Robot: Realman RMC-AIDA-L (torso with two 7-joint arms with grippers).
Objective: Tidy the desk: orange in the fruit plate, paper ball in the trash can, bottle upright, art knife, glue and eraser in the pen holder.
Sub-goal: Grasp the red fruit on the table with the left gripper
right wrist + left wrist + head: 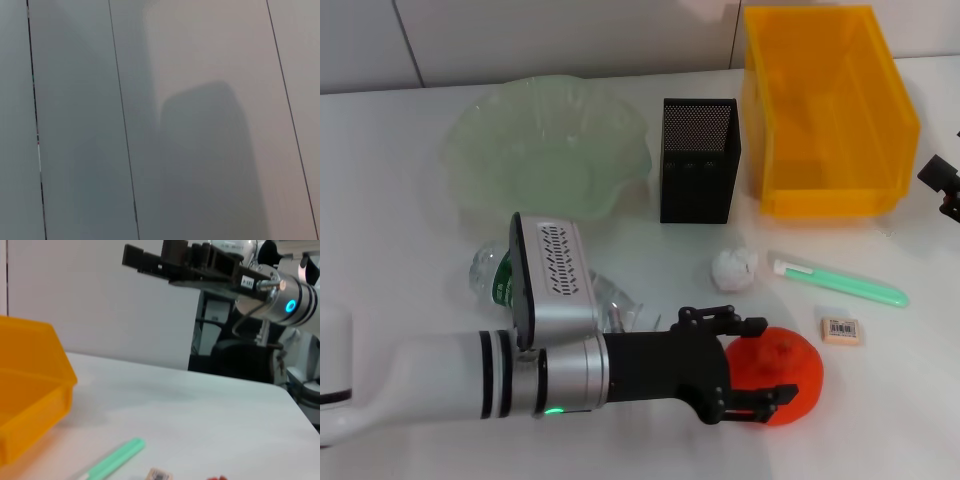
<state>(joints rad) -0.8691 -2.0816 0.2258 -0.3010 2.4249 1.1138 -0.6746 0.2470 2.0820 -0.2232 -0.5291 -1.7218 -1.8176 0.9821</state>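
The orange lies on the white table at the front. My left gripper reaches in from the left, and its black fingers are closed on the orange's near and far sides. A crumpled paper ball, a green art knife and an eraser lie behind the orange. The clear bottle lies on its side, partly hidden under my left arm. The glue is not in view. My right gripper is parked at the table's right edge, and it also shows in the left wrist view.
The pale green fruit plate stands at the back left. The black mesh pen holder is at the back middle. The yellow bin is at the back right. The right wrist view shows only a wall.
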